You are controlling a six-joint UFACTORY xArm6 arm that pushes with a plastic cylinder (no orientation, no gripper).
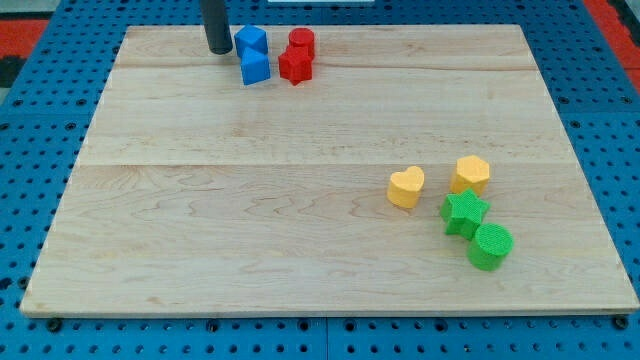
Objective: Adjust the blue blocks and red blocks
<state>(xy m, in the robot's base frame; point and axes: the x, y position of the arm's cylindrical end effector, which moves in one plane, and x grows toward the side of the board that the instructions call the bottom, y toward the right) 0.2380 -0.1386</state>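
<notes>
Camera view: wood board on blue pegboard; no pincer, my tip just left of blue blocks.

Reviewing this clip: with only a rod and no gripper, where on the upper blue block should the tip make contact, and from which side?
No gripping is possible; it is a push. My tip sits just to the view's left of the upper blue block, so that block's left face is probably the best contact. Pushing toward the view's right would drive it toward the red cylinder; the lower blue block and red star-like block lie just below.
</notes>
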